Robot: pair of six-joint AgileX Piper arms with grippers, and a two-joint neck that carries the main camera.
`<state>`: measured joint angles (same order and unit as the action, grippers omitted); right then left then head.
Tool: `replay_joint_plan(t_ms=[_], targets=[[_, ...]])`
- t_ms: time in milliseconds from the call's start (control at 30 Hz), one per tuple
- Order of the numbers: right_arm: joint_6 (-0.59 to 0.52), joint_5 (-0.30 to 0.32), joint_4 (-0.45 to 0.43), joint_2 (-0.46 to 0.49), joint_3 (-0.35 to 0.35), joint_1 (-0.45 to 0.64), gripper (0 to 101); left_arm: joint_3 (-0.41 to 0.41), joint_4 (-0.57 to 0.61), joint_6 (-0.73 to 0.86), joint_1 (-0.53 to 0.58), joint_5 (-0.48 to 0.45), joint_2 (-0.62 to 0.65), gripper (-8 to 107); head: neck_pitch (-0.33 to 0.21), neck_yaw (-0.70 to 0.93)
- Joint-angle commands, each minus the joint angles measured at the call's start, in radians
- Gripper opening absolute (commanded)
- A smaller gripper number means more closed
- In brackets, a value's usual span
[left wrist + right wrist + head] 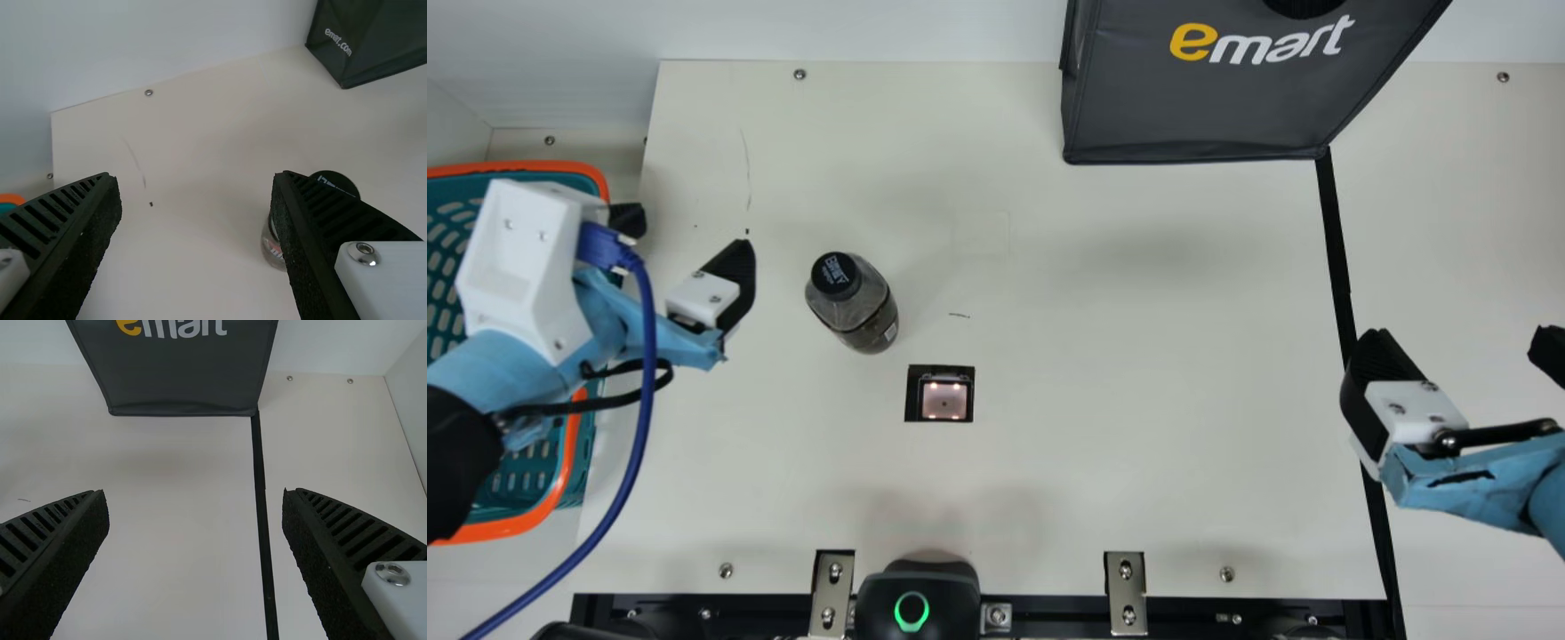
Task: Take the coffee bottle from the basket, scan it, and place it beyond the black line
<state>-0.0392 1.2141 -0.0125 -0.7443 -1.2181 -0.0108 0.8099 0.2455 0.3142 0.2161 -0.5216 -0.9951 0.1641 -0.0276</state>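
Left gripper (pixel 692 228), farther from the camera: released, its two fingers spread wide with no object between them. Bottle (pixel 858 307): upright on the table (pixel 1138 329), near the left gripper but apart from it, on the side facing the right gripper (pixel 1461 336). Stage of the task: the bottle is out of the basket (pixel 525 166), so removal is complete; whether it has been scanned cannot be told. Placement remains, as the bottle stands on the left gripper's side of the black line (pixel 1336 240). Scan window (pixel 944 402): set in the table just beside the bottle, farther from the left gripper than the bottle is. If scanning is outstanding, the bottle probably needs to be grasped and presented here first. Basket: partly beneath the left arm (pixel 525 364), on the left gripper's outer side. Pose: the left gripper hovers above the table, fingertips directed toward the far edge. The right gripper is likewise released, fingers parted, with the black line passing between them in the right wrist view. Bag (pixel 1200 107): beyond the fingertips of both grippers, nearer the right.
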Motion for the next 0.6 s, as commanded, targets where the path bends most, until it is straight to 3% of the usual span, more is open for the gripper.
replay_joint_plan(t_ms=[0,567], targets=[[0.000,0.000,0.000,0.000,0.000,0.000,91,-0.003,-0.020,-0.036,0.033,0.019,-0.013,90,-0.026,0.000],[0.000,0.000,0.000,0.000,0.000,0.000,91,-0.016,-0.184,-0.300,0.212,0.128,-0.108,90,-0.026,0.000]])
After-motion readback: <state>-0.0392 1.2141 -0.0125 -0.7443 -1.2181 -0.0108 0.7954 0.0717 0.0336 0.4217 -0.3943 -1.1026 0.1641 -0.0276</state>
